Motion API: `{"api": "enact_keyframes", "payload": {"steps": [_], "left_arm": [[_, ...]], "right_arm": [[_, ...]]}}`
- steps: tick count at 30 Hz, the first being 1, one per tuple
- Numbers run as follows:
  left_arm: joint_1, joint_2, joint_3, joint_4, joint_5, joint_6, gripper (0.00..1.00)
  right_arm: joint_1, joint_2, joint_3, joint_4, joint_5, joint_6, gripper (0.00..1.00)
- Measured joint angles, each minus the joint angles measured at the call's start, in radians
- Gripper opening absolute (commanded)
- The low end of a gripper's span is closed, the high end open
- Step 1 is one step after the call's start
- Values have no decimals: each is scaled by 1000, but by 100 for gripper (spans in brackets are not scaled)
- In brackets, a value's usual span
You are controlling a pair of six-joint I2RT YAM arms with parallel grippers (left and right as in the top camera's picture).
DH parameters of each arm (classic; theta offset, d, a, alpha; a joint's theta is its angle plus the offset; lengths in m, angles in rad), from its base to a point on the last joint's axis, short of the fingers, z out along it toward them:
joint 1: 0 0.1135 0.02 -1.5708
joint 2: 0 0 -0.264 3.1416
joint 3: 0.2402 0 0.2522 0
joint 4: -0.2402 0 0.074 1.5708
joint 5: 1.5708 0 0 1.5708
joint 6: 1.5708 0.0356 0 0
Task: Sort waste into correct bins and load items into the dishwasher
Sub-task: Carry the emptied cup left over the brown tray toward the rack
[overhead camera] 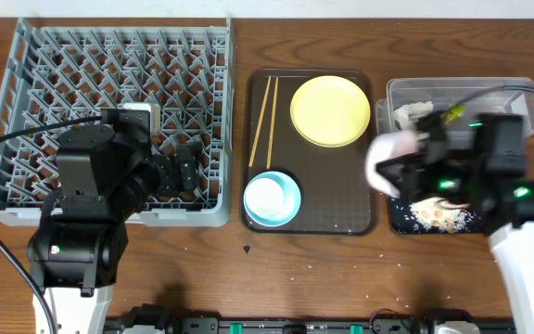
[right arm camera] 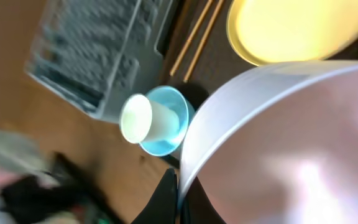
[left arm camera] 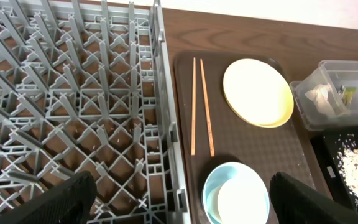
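Note:
My right gripper [right arm camera: 180,194] is shut on the rim of the white bowl [overhead camera: 387,154], held tilted above the left end of the black tray [overhead camera: 398,219], which holds beige food scraps [overhead camera: 438,215]. The clear tub [overhead camera: 393,90] behind it holds the white tissue [overhead camera: 406,113] and the wrapper [left arm camera: 348,94]. My left gripper [left arm camera: 179,205] is open and empty over the right front edge of the grey dish rack [overhead camera: 26,56]. The brown tray carries the yellow plate [overhead camera: 330,109], two chopsticks [overhead camera: 265,119] and the blue bowl [overhead camera: 291,200] with the white cup [overhead camera: 265,195] in it.
The dark brown serving tray [overhead camera: 341,209] lies between the rack and the bins. A few crumbs lie on its front part and on the wooden table [overhead camera: 295,269] in front of it. Cables run along the front edge.

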Motion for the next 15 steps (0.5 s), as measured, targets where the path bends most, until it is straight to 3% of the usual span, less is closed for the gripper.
{"api": "enact_keyframes", "payload": {"steps": [8, 13, 15], "left_arm": [[0, 0, 0, 0, 0, 0, 90], [0, 0, 0, 0, 0, 0, 90], [0, 0, 0, 0, 0, 0, 91]], "right_arm": [[486, 128, -40, 141, 549, 216, 1], [593, 313, -47, 169, 720, 303, 2], [600, 375, -49, 179, 751, 325, 13]]}}
